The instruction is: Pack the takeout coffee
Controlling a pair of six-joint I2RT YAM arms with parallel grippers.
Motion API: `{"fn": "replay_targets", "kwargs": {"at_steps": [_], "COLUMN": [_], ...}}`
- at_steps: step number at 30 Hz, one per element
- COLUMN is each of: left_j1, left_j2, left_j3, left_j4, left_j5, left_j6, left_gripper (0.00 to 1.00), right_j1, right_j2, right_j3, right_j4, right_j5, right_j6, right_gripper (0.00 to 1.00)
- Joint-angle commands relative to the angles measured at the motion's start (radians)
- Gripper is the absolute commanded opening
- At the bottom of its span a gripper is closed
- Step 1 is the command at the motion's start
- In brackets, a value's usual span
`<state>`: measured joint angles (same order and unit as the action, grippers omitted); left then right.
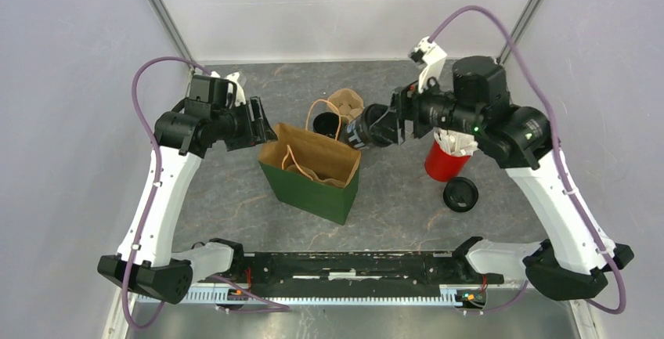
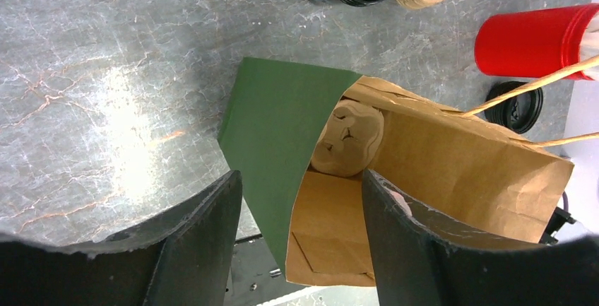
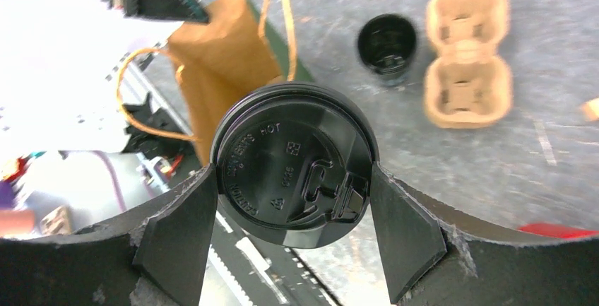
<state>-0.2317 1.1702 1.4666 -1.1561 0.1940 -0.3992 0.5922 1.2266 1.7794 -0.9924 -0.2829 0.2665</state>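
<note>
The takeout coffee (image 3: pixel 293 157), a small black cup with a black lid, hangs on its side in the air, and my right gripper (image 3: pixel 291 182) is shut on it at the lid. From above, the cup (image 1: pixel 362 131) sits just right of the bag's open mouth. The green paper bag (image 1: pixel 313 178) with a brown inside stands upright at mid-table. My left gripper (image 2: pixel 302 179) is open and straddles the bag's green wall (image 2: pixel 275 122): one finger is outside and one inside, and neither presses the paper. A beige pulp piece (image 2: pixel 350 140) lies inside the bag.
Behind the bag stand an open black cup (image 1: pixel 323 124) without a lid and a brown pulp cup-carrier tray (image 1: pixel 346 104). A red cup (image 1: pixel 445 163) of white sticks stands under my right arm, with a loose black lid (image 1: pixel 460 195) in front of it.
</note>
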Motion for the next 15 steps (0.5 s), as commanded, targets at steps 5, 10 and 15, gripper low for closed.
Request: {"fn": "replay_targets", "kwargs": {"at_steps": [5, 10, 15], "left_j1": [-0.004, -0.006, -0.006], "left_j2": [0.008, -0.002, -0.039], "left_j3": [-0.012, -0.032, -0.081], "left_j4": [0.064, 0.076, 0.152], "left_j5": [0.070, 0.130, 0.234], "left_j6": [0.027, 0.024, -0.006], "left_gripper": [0.59, 0.33, 0.17], "right_j1": [0.238, 0.271, 0.289], "right_j2": [-0.014, 0.020, 0.087], "right_j3": [-0.164, -0.198, -0.217], "right_j4": [0.264, 0.333, 0.358], "right_j5": [0.017, 0.092, 0.122], "right_j6": [0.184, 0.137, 0.054], "right_gripper": [0.66, 0.65, 0.65]}}
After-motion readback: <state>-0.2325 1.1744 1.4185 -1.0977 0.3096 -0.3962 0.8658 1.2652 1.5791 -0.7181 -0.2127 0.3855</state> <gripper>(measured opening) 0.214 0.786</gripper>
